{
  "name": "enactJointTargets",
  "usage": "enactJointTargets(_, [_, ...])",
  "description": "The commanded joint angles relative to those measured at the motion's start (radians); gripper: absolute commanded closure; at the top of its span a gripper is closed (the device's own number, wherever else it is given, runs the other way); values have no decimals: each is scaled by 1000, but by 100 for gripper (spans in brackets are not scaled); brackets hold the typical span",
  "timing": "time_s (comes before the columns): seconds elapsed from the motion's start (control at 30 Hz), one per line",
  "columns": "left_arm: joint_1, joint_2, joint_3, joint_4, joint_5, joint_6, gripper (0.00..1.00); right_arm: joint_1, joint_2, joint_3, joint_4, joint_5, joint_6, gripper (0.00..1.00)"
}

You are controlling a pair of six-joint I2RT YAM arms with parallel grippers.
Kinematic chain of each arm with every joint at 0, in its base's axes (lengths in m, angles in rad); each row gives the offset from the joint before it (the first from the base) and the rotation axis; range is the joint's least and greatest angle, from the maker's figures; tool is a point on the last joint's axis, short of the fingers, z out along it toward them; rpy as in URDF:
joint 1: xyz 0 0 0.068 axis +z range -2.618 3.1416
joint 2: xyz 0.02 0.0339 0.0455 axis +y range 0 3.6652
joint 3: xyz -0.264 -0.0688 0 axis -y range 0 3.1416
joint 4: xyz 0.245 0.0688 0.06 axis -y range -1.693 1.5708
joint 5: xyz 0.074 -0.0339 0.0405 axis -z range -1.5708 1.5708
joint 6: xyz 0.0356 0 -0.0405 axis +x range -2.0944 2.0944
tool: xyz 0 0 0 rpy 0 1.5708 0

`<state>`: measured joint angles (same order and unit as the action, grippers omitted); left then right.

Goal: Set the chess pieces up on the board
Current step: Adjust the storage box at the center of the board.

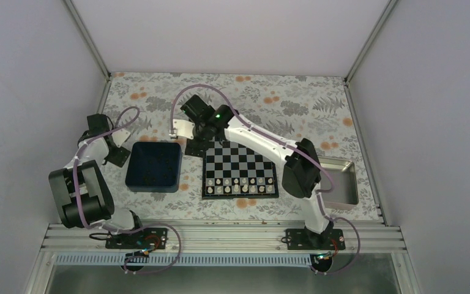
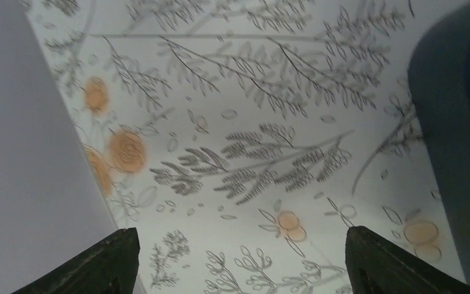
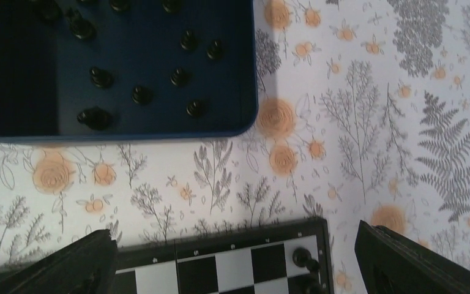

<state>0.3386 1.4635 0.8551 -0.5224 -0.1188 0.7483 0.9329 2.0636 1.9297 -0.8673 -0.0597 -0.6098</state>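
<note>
**Black side barely begun: most pieces wait in the tray**

I judge we are early in setting the black side. The right arm reaches across the board point(image 1: 240, 160), which lies mid-bench toward the near edge. The right pincer point(image 3: 232, 239) hangs wide apart and empty above the board's far-left corner.

The blue tray point(image 1: 153, 187) lies just beside the board, toward the bench's left edge. The left pincer point(image 2: 242, 245), jaws apart with nothing between, hovers over bare cloth between that tray and the left edge.

Most of the black chess pieces point(image 3: 141, 94) lie scattered in the tray. What looks like two stand on the board's corner, though the wrist view crops them. The white pieces point(image 1: 240, 185) fill the board's two near rows.

Next, as I read it, a pincer must come over the tray, single out a piece standing apart from its neighbours, and close on it finely.

The walls point(image 1: 30, 92) are plain and pale. The bench point(image 1: 281, 98) wears a cloth of grey ferns and orange blooms. A silver tray point(image 1: 352, 184) sits by the right edge.
</note>
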Motion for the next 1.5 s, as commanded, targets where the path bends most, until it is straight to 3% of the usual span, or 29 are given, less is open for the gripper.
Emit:
enactJointTargets(0.0, [14, -18, -29, -14, 10, 41, 18, 11, 58, 79, -54, 0, -5, 0])
enactJointTargets(0.1, [19, -43, -50, -27, -4, 51, 18, 11, 92, 77, -64, 34, 14, 0])
enactJointTargets(0.2, [22, -62, -72, -54, -6, 70, 22, 10, 120, 64, -51, 49, 23, 8])
enactJointTargets(0.37, [26, -72, -112, -98, -3, 86, 28, 11, 220, 155, -108, 43, 46, 62])
enactJointTargets(0.47, [25, -70, -121, -138, 39, 92, 43, 14, 288, 222, -119, 25, 63, 83])
enactJointTargets(0.57, [25, -61, -134, -162, 56, 100, 75, 16, 342, 292, -115, 1, 84, 91])
enactJointTargets(0.6, [25, -62, -140, -164, 55, 104, 80, 17, 354, 311, -115, -5, 93, 93])
enactJointTargets(0.83, [26, -117, -171, -247, 138, 154, 88, 20, 380, 352, -141, -81, 111, 96])
enactJointTargets(1.47, [25, -137, -220, -365, 289, 228, 89, 22, 438, 388, -153, -110, 134, 96])
